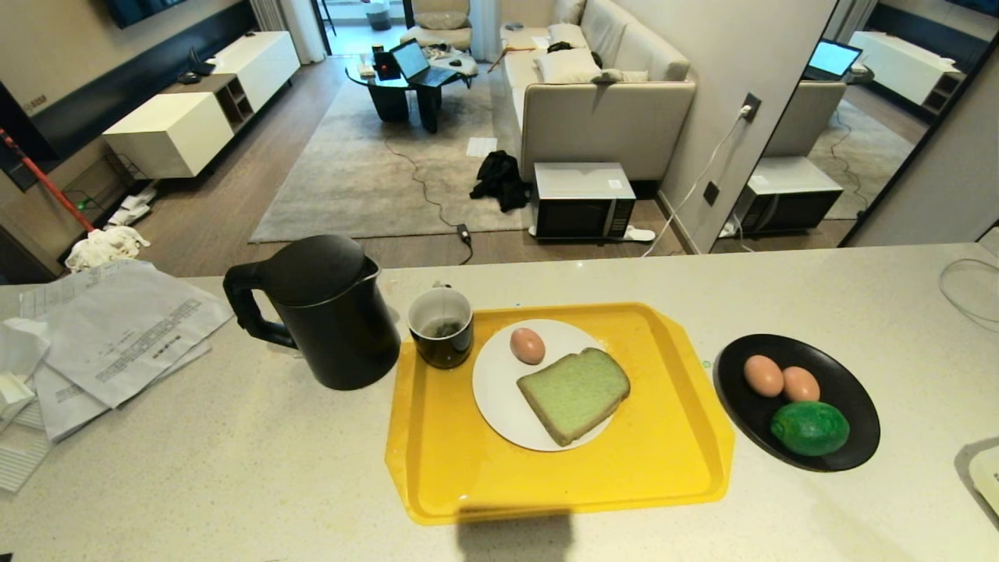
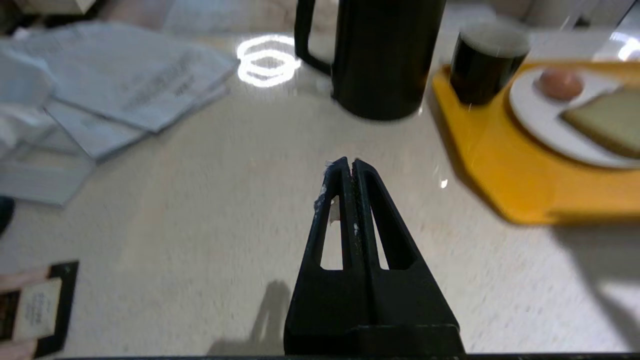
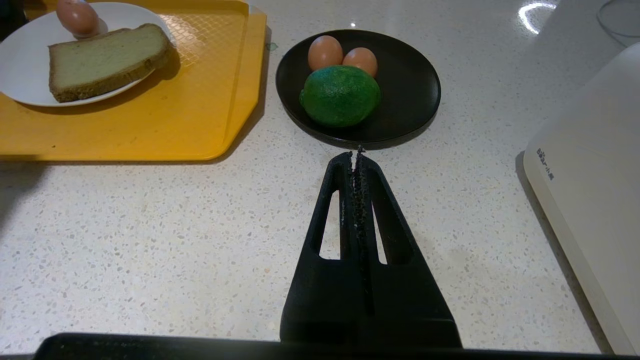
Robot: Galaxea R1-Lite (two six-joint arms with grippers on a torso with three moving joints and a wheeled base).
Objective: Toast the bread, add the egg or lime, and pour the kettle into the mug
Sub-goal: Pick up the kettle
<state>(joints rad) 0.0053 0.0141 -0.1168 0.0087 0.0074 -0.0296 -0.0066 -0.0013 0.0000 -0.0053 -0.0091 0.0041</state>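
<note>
The bread (image 1: 574, 393) lies on a white plate (image 1: 493, 398) with one egg (image 1: 527, 345) beside it, on the yellow tray (image 1: 671, 460). A black mug (image 1: 442, 326) stands at the tray's far left corner, and the black kettle (image 1: 328, 312) stands just left of it on the counter. On a black plate (image 1: 847, 390) to the right are two more eggs (image 1: 763, 375) and the lime (image 1: 810, 428). My left gripper (image 2: 350, 164) is shut and empty over bare counter, short of the kettle (image 2: 385, 55). My right gripper (image 3: 356, 152) is shut and empty just short of the black plate (image 3: 415, 85) and lime (image 3: 340, 95).
Loose papers (image 1: 117, 328) cover the counter's left end. A white appliance (image 3: 595, 175) stands at the right edge, close to my right gripper. A thin cable (image 1: 968, 289) loops at the far right. Beyond the counter lies a living room with a sofa and a microwave on the floor.
</note>
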